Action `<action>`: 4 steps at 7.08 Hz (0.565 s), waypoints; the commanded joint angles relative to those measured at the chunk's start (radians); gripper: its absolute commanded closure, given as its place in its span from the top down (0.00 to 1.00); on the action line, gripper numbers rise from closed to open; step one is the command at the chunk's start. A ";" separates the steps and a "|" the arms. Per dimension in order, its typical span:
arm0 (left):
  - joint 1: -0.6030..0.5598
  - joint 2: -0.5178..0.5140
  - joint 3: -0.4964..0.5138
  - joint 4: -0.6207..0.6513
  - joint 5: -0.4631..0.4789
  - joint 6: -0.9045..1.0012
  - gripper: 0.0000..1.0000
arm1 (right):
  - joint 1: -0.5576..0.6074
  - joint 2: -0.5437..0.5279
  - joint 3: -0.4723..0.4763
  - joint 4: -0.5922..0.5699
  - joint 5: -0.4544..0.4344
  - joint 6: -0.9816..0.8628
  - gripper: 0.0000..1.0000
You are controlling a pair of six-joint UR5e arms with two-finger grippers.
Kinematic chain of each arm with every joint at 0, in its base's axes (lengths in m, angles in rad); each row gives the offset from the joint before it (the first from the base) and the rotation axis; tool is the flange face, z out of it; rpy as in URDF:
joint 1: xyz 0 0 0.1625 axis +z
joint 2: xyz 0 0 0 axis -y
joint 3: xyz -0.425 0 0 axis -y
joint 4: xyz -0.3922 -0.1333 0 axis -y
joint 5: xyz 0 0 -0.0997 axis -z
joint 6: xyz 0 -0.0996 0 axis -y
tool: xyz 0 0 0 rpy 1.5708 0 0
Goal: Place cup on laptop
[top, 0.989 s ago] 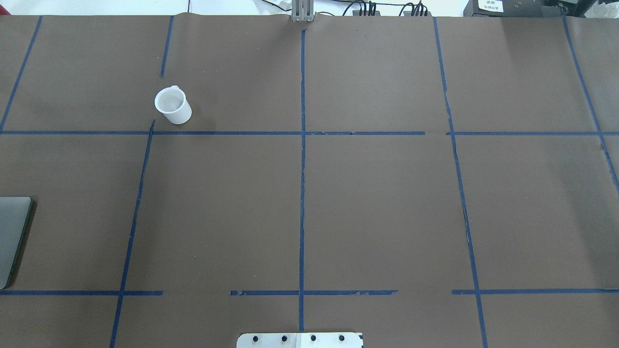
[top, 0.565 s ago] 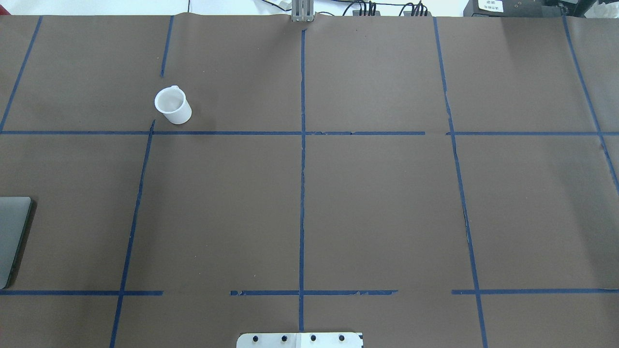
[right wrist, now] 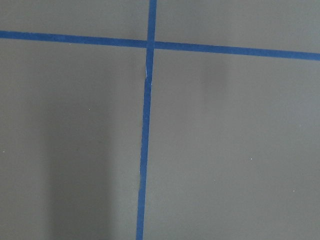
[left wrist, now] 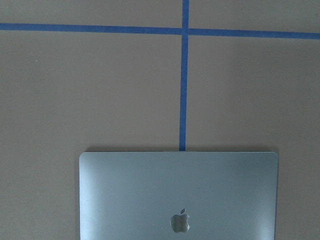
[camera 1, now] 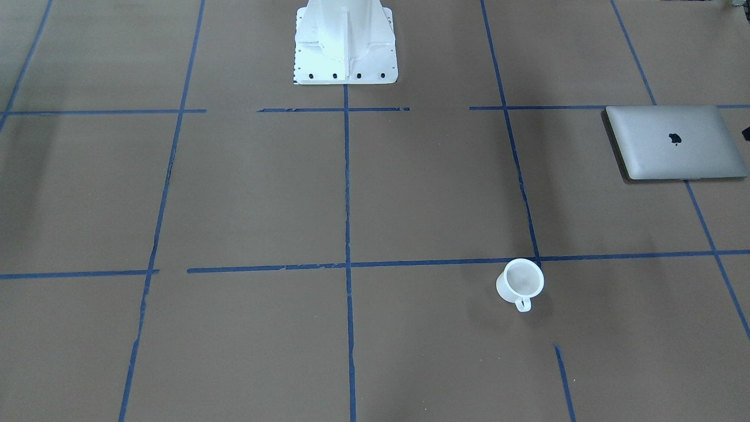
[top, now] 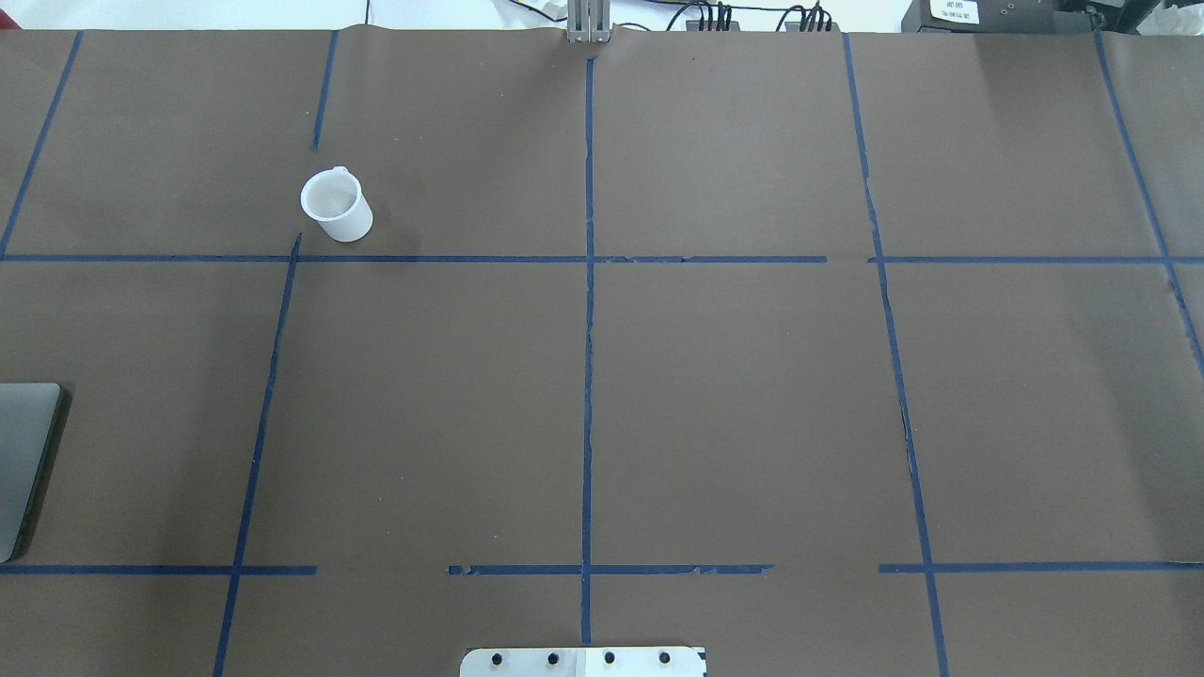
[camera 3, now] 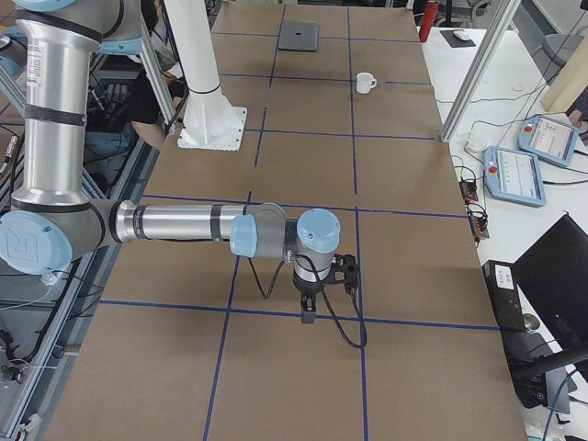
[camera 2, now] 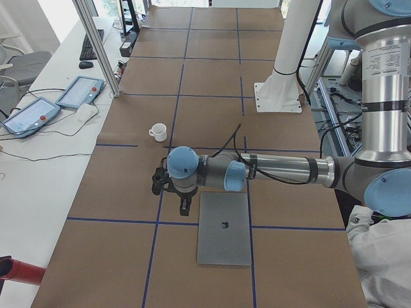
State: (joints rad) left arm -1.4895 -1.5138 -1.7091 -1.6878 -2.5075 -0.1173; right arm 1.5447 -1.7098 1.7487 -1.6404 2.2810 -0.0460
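The small white cup (top: 336, 205) stands upright on the brown table, handle away from the robot; it also shows in the front view (camera 1: 521, 282) and both side views (camera 2: 158, 131) (camera 3: 366, 82). The silver-grey laptop (camera 1: 674, 142) lies shut and flat at the robot's far left, cut off at the overhead view's edge (top: 23, 461), and fills the bottom of the left wrist view (left wrist: 178, 197). My left gripper (camera 2: 184, 205) hangs above the table just past the laptop's edge (camera 2: 224, 228), on the cup's side. My right gripper (camera 3: 308, 312) hangs over bare table far from both. I cannot tell whether either is open or shut.
The white robot pedestal (camera 1: 345, 47) stands at the table's near-robot middle. Blue tape lines cross the brown cover. Teach pendants (camera 2: 80, 92) (camera 3: 514, 175) and an aluminium post (camera 2: 96, 45) lie off the table's far edge. A red object (camera 2: 19, 273) lies past the far edge, toward the left.
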 commanded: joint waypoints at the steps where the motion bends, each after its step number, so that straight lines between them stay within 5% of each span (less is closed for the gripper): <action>1: 0.154 -0.185 0.032 -0.024 -0.005 -0.180 1.00 | 0.000 -0.001 0.000 0.001 0.000 0.000 1.00; 4: 0.366 -0.536 0.274 -0.027 0.087 -0.505 1.00 | 0.000 0.001 0.000 0.001 0.000 0.000 1.00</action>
State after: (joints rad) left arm -1.1942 -1.9064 -1.5509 -1.7117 -2.4498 -0.5030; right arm 1.5447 -1.7094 1.7487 -1.6398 2.2810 -0.0460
